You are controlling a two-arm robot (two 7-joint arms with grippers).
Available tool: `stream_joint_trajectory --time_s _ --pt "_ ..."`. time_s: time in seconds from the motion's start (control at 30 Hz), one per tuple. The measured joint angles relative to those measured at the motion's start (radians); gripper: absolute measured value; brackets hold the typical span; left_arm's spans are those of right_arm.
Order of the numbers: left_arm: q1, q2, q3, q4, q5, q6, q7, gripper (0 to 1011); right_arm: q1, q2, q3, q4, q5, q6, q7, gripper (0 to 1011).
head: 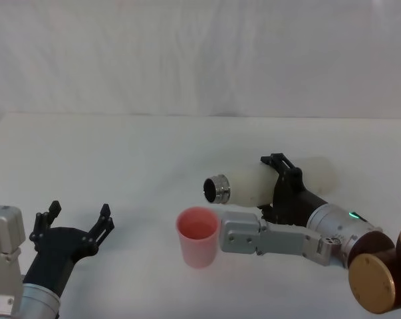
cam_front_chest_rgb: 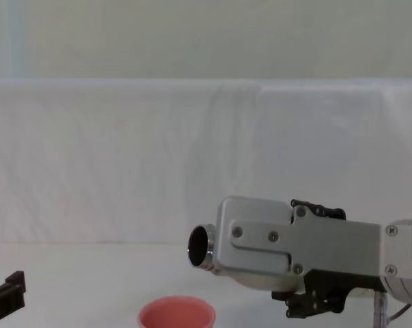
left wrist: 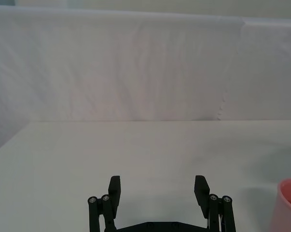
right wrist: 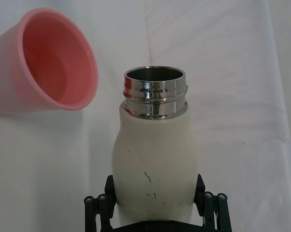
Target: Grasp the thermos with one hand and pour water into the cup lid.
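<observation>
The cream-white thermos (head: 250,185) lies tipped on its side in the air, with my right gripper (head: 280,186) shut around its body. Its open steel neck (head: 218,188) points left and sits just above and behind the rim of the pink cup lid (head: 198,236), which stands upright on the table. In the right wrist view the thermos (right wrist: 155,154) sits between the fingers (right wrist: 109,191), and the cup lid (right wrist: 44,67) lies off to one side of its mouth. No stream of water shows. In the chest view the neck (cam_front_chest_rgb: 200,247) hangs above the cup lid (cam_front_chest_rgb: 177,314).
My left gripper (head: 77,224) rests open at the table's front left, well away from the cup lid; its fingers (left wrist: 115,186) have nothing between them. A white cloth covers the table (head: 120,153) and the wall behind it.
</observation>
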Motion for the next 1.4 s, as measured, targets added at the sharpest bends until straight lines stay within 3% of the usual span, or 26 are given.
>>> stream_joint_trajectory --time_s 1.4 --pt "0.000 0.000 0.000 0.000 0.000 0.000 0.000 1001 -0.037 -0.041 0.027 -0.021 -0.199 -0.029 0.084 956"
